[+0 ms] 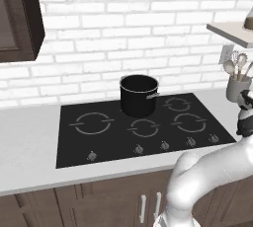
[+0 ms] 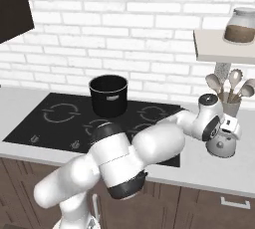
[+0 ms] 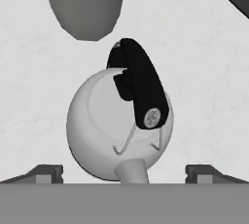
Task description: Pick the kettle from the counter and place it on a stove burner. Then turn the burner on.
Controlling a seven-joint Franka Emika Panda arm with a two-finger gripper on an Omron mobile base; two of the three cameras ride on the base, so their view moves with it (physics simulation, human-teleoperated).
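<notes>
The hand (image 3: 124, 173) hangs over the kettle (image 3: 119, 123) with its fingers spread wide, one tip (image 3: 46, 173) to each side of the silvery dome and neither touching it. Nothing is gripped. In the hand view the kettle sits directly below, its black handle (image 3: 141, 86) arching over the top and its short spout (image 3: 131, 172) pointing toward the bottom of that view.

From the right base view the hand (image 2: 226, 129) is at the end of the outstretched arm, just above the kettle (image 2: 221, 146), which stands on the worktop (image 2: 199, 166) to the right of the stove (image 2: 55, 118), between the cooktop's right edge and the far right of the picture. Just behind the kettle, nearer the brick wall, stands a grey utensil cup (image 2: 230, 107) holding spoons. Above it a shelf (image 2: 221, 46) carries a glass jar (image 2: 240, 25).

In the left base view the stove (image 1: 113, 132) lies flat in the worktop (image 1: 27, 147), with five small knobs (image 1: 164, 145) along its front edge. A tall black pot (image 1: 139, 94) stands on a rear burner near the wall. The utensil cup (image 1: 237, 87) is at the right edge.
</notes>
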